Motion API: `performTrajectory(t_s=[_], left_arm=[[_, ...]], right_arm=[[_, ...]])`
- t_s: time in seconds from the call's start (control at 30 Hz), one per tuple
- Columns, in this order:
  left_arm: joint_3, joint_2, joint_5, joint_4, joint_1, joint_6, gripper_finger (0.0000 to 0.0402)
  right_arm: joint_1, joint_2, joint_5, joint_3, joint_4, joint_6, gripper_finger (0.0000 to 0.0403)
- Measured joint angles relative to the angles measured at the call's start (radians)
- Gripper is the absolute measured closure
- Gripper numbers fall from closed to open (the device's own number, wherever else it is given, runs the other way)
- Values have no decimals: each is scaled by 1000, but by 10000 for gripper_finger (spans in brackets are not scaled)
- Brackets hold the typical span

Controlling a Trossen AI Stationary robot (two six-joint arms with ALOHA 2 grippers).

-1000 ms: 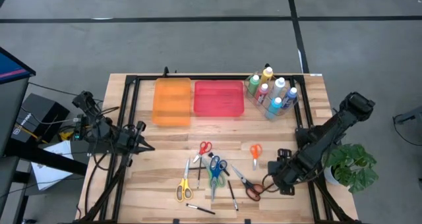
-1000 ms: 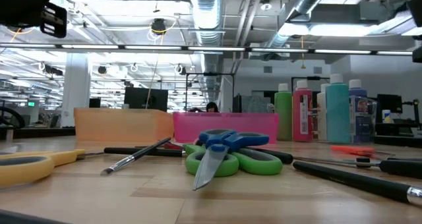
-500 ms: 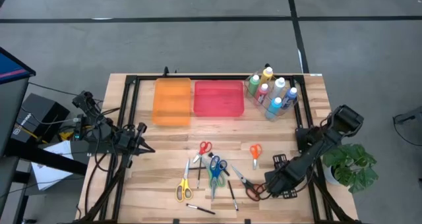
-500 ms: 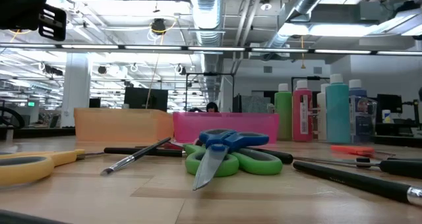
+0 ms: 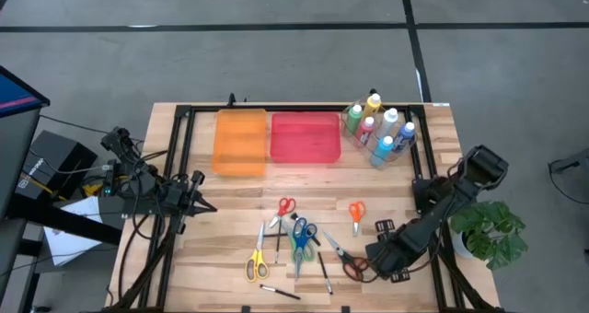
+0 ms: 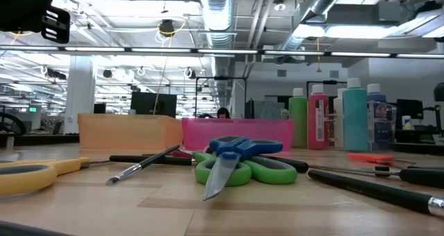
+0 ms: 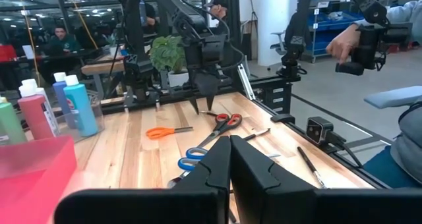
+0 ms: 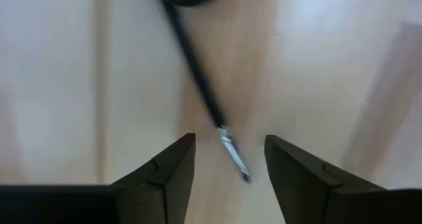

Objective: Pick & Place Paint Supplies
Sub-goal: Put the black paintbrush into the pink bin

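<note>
Right hand [image 8: 224, 165]: we see it low over the bench [image 5: 230, 212], fingers apart astride a brush [image 8: 204, 95], not gripping.
Left hand [image 7: 229, 168]: closed, empty, waiting at our bench's left edge.
Brush: flat beside red-handled scissors [image 5: 344, 259].

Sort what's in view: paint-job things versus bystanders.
Job: paint bottles; scissors; brush between the right gripper's open fingers; orange tray; pink tray.
Bystanders: plant; black box; left gripper, waiting, shut.
</note>
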Motion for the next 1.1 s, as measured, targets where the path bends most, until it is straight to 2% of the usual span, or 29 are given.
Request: performTrajectory(t_s=[0.17, 0.53, 0.9, 1.1], left_arm=[[0, 0, 0, -1, 0, 0, 400], [-1, 0, 0, -2, 0, 0, 400], [-1, 0, 0, -2, 0, 0, 401], [-1, 0, 0, -2, 0, 0, 401]], right_arm=[[3, 24, -17, 4, 0, 8, 238], [54, 26, -26, -10, -80, 72, 229], [67, 26, 32, -22, -46, 89, 239], [65, 27, 33, -22, -41, 89, 277]])
